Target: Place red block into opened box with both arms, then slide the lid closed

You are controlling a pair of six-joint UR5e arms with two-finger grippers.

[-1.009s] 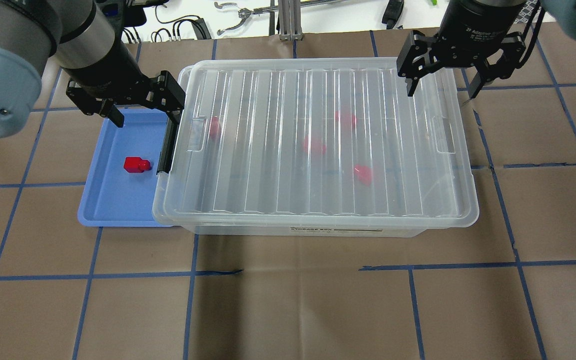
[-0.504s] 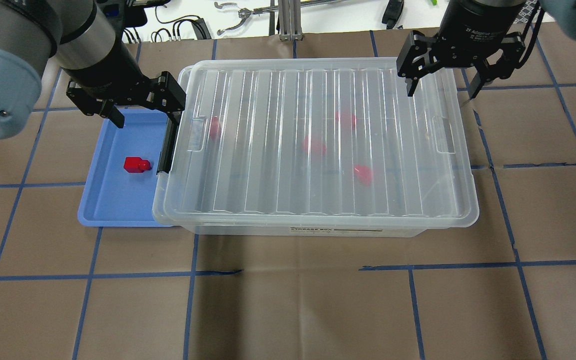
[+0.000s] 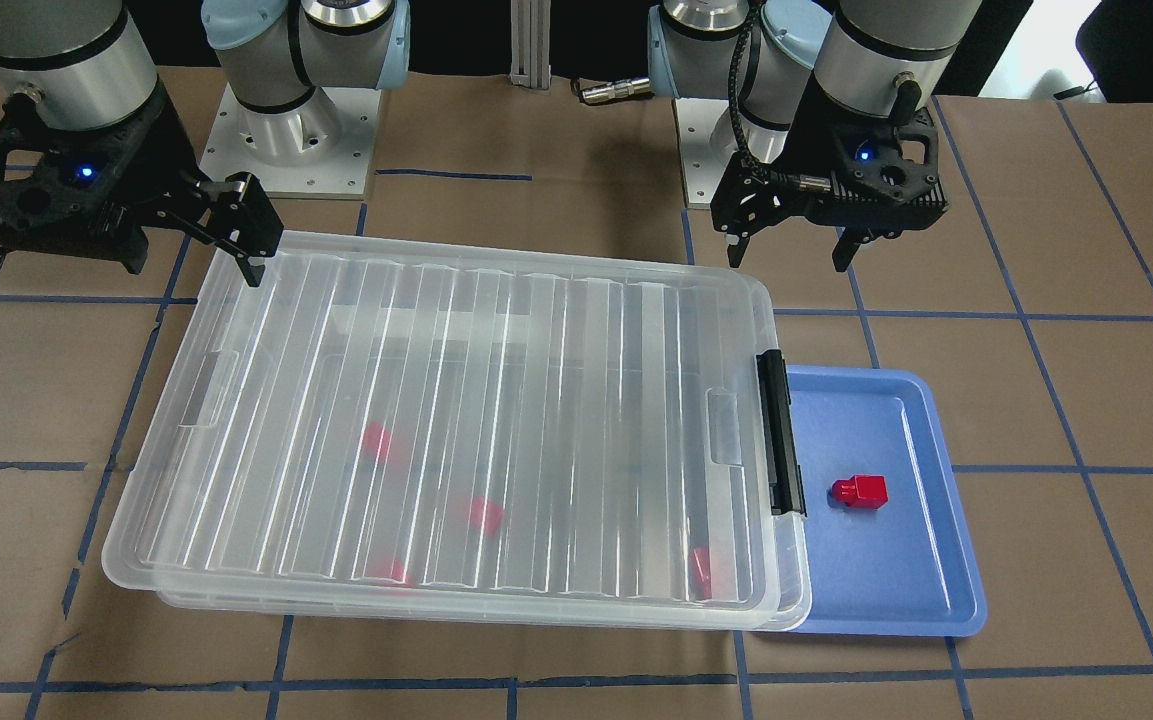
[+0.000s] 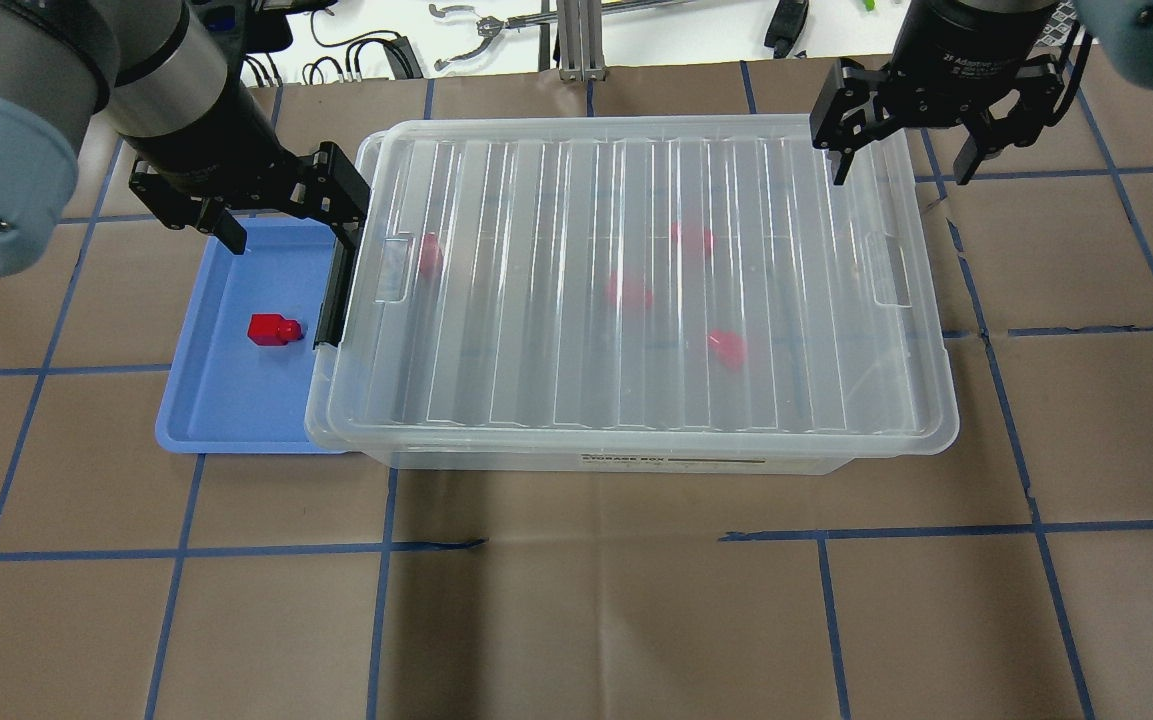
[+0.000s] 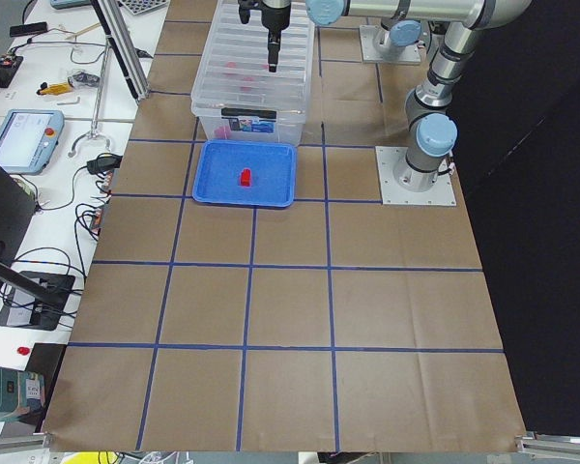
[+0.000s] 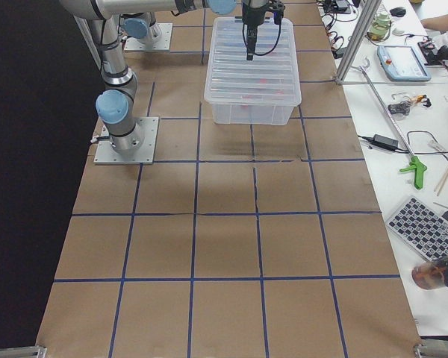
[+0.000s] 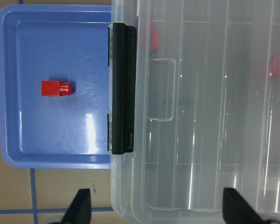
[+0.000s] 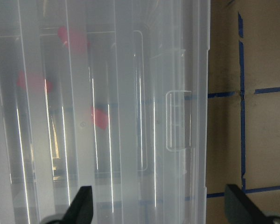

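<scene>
4 red blocks (image 4: pixel 726 348) show only as blurs under the lid (image 4: pixel 556 200).

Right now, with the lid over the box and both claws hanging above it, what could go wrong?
1. The lid looks slightly offset from the rim of the box, so it may not be properly shut.
2. One red block sits outside on the blue tray; adding it would likely mean reopening the lid.
3. The open left gripper hangs close to the lid's corner and the black latch bar; a careless move might knock them.
</scene>
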